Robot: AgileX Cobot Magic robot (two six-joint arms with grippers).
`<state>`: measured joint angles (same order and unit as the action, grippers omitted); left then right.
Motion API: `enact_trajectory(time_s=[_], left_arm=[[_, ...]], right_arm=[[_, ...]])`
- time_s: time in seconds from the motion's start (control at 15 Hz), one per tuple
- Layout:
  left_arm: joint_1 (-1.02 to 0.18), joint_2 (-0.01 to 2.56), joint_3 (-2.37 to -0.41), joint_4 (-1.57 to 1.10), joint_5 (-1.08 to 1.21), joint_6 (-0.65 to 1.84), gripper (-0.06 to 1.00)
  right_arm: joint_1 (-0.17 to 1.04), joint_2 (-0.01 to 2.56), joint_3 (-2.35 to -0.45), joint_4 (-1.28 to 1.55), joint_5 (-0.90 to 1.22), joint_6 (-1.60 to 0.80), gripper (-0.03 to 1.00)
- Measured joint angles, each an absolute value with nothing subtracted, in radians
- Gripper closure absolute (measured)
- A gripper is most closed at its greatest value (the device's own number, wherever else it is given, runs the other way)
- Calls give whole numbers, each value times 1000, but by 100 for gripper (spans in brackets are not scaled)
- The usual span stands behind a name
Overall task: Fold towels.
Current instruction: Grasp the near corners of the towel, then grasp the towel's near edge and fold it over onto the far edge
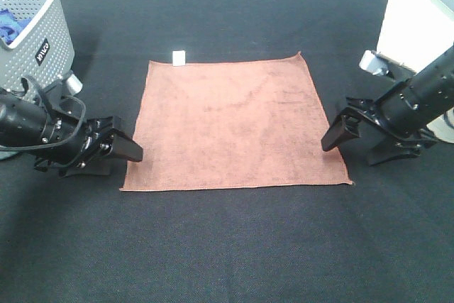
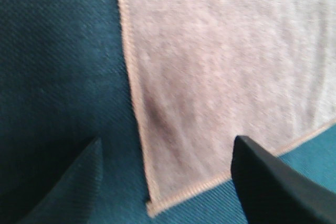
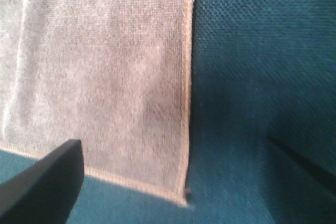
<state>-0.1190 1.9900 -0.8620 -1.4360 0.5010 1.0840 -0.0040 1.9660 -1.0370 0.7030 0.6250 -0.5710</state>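
Note:
The terracotta towel (image 1: 233, 123) lies flat and spread out as a square on the black table, its small white tag (image 1: 179, 57) at the far left corner. My left gripper (image 1: 120, 155) is open and empty, just left of the towel's near left corner. The left wrist view shows that corner (image 2: 157, 203) between the open fingers (image 2: 273, 182). My right gripper (image 1: 358, 143) is open and empty, just right of the towel's near right corner. The right wrist view shows that corner (image 3: 176, 192) and one finger (image 3: 47, 182) over the cloth.
A grey perforated basket (image 1: 35, 33) stands at the far left with a blue cloth (image 1: 10, 26) inside. A white box (image 1: 418, 19) stands at the far right. The black table cloth (image 1: 227, 246) spreads around the towel.

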Motion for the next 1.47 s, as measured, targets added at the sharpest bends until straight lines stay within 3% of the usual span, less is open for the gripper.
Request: enact_trajectory(time_s=[0.4, 0.73, 0.87, 0.93, 1.0, 1.13, 1.2, 1.47], left_arm=[[-119, 2035, -892, -1471, 538, 1086, 26], [-232, 2076, -942, -1515, 546, 1089, 26], [-245, 2094, -963, -1515, 543, 1059, 41], [-244, 2103, -963, -1513, 533, 1033, 60], [-244, 2103, -963, -1513, 533, 1033, 60], [-244, 2113, -965, -1480, 523, 1008, 93], [-244, 2113, -967, -1455, 530, 987, 94], [-244, 2080, -971, -1203, 577, 793, 94]], right_arm=[[-4, 2010, -1051, 804, 630, -660, 15], [82, 2069, -1113, 877, 648, -678, 20], [82, 2078, -1114, 869, 636, -652, 40], [82, 2082, -1114, 857, 625, -632, 54], [82, 2082, -1114, 857, 625, -632, 54], [82, 2093, -1114, 830, 619, -593, 81], [82, 2093, -1113, 824, 619, -578, 97], [82, 2045, -1106, 758, 665, -521, 97]])
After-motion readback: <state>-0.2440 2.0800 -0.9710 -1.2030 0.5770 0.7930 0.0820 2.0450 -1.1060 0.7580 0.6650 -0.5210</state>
